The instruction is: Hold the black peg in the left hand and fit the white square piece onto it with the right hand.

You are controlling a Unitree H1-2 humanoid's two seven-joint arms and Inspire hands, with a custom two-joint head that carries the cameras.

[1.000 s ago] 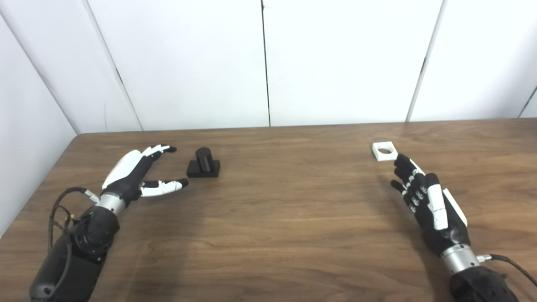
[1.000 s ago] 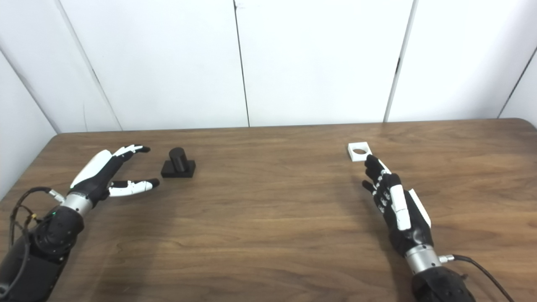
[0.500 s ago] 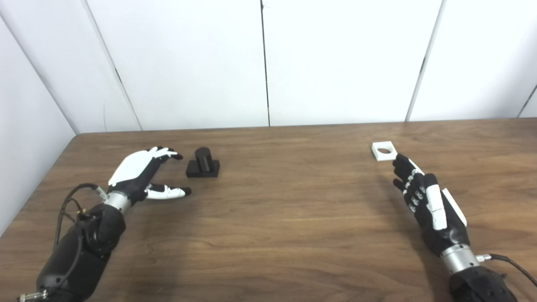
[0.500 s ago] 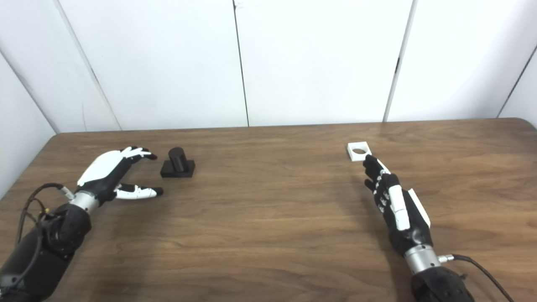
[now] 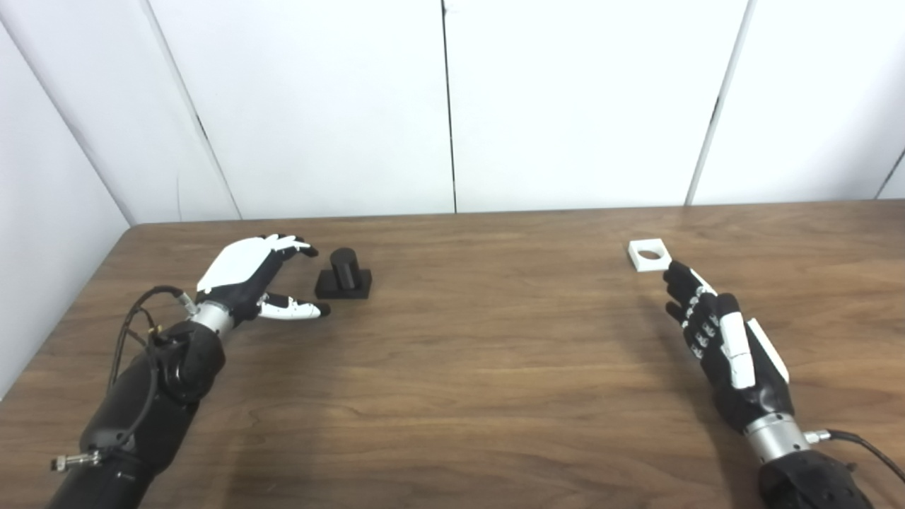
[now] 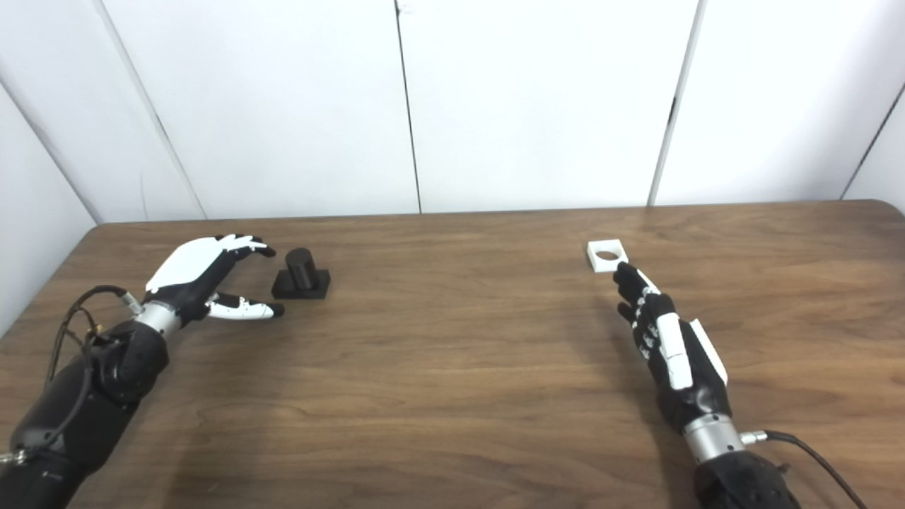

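Observation:
The black peg [image 5: 343, 273], a short cylinder on a square black base, stands upright on the wooden table [image 5: 481, 339] at the left. My left hand [image 5: 258, 277] is open just left of it, fingers above and thumb below, not touching it. The white square piece [image 5: 647, 254] with a round hole lies flat at the right. My right hand [image 5: 714, 332] is open with its fingers straight, and its fingertips [image 5: 675, 272] lie just in front of the piece. Both things also show in the right eye view: peg [image 6: 301, 274], white piece [image 6: 606, 254].
White wall panels [image 5: 452, 106] stand close behind the table's far edge. A cable [image 5: 862, 445] runs from my right wrist, and cables [image 5: 141, 318] loop at my left wrist.
My left hand has moved forward and right toward the peg, turning palm down, with its fingers now beside the peg's top. My right hand has barely moved.

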